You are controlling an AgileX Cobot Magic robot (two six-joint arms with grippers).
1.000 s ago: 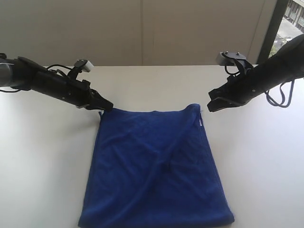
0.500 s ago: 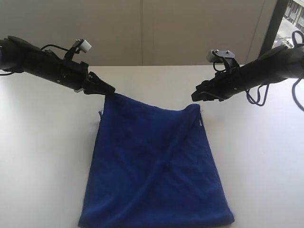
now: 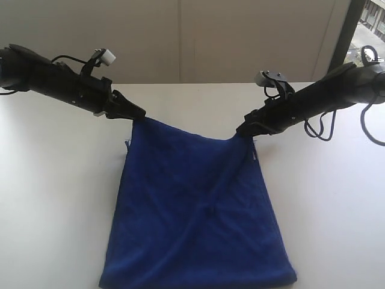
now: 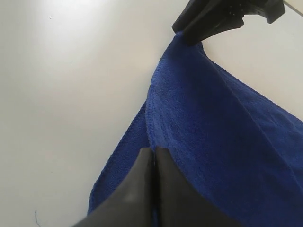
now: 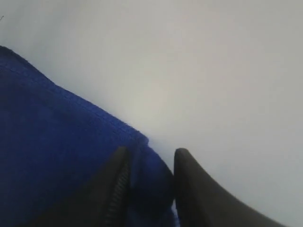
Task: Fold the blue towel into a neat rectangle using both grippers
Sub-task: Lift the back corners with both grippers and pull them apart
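White table (image 3: 48,198) – plain beige panelled wall (image 3: 120,36) behind – dark-framed window (image 3: 372,27) far right, daylight

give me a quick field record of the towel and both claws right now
towel: blue towel spread on the white table, near edge lying flat
far edge: sags between the two claws
left claw: shut on the far left corner, held above the table
right claw: jaws either side of the far right corner, cloth between them; firm grip unclear

No readable text, label, brand or number anywhere, the blue towel (image 3: 198,205) included.
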